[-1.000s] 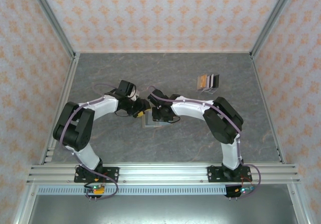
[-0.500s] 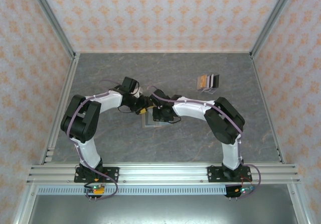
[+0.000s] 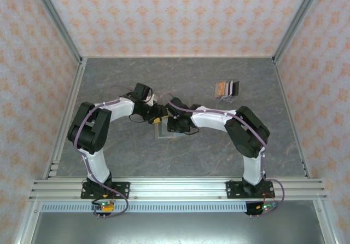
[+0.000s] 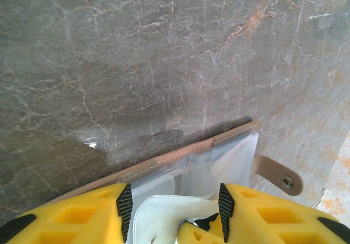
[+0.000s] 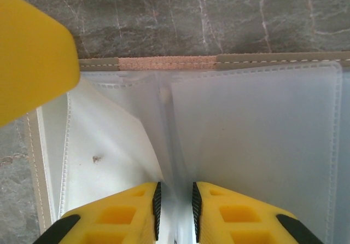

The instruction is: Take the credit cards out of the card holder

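Observation:
The card holder (image 3: pixel 165 134) lies open on the grey table, its tan edge (image 5: pixel 167 63) away from my right wrist and its snap tab (image 4: pixel 276 173) off to one side. My right gripper (image 5: pixel 175 201) is shut on the upright fold of clear sleeves (image 5: pixel 164 140) at the spine. My left gripper (image 4: pixel 174 207) stands open over the holder's left half, with a curled white sleeve flap (image 4: pixel 164 214) between its fingers. One left finger (image 5: pixel 27 52) shows in the right wrist view. Several credit cards (image 3: pixel 227 89) lie fanned at the back right. No card shows through the sleeves I see.
Both arms meet over the middle of the table (image 3: pixel 219 151), the left gripper (image 3: pixel 157 118) and the right gripper (image 3: pixel 170 127) almost touching. Patterned walls and metal rails (image 3: pixel 65 123) close in the table on three sides.
My left arm has swung in and its gripper has moved right, onto the holder. My right gripper has stayed in place and its jaws have drawn in slightly on the sleeves.

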Available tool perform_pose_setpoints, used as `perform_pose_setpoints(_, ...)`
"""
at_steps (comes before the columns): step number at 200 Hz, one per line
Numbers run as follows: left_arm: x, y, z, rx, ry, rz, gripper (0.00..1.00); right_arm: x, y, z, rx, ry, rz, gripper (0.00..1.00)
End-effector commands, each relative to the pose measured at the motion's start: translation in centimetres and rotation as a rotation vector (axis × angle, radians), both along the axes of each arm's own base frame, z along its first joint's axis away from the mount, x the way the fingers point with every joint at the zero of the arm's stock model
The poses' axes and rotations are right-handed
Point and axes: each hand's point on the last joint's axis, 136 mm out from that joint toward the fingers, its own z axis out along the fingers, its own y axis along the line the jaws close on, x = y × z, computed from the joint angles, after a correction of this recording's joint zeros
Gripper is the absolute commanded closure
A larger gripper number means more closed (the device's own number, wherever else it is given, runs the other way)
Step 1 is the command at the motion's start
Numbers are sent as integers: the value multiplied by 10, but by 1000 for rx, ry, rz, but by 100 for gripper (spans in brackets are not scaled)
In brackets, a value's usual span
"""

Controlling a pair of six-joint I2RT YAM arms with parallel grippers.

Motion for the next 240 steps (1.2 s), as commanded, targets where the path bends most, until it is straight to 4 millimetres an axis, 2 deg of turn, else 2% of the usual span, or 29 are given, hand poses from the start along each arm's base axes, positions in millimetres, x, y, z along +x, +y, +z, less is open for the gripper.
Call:
perform_pose_setpoints(1, -2, -9, 3, -25, 4, -51, 52, -6, -8, -4, -11, 18, -6, 75)
perform_pose_setpoints(44, -5, -19, 10, -72, -10, -68, 53, -2, -5, 12, 40, -12, -10, 72)
perform_pose_setpoints(87, -6, -29, 25, -165, -27, -51, 54, 2, -5, 51, 141, -110, -28, 58)
perform_pose_setpoints(112, -10, -35, 30, -209, -24, -47, 54, 1, -15, 64, 153, -165, -41, 56)
perform_pose_setpoints(160, -18, -49, 41, -269, -21, -74, 54, -2, -37, 72, 149, -234, -103, 56)
perform_pose_setpoints(240, -35, -68, 55, -303, -31, -136, 53, 9, -82, 93, 76, -354, -275, 58)
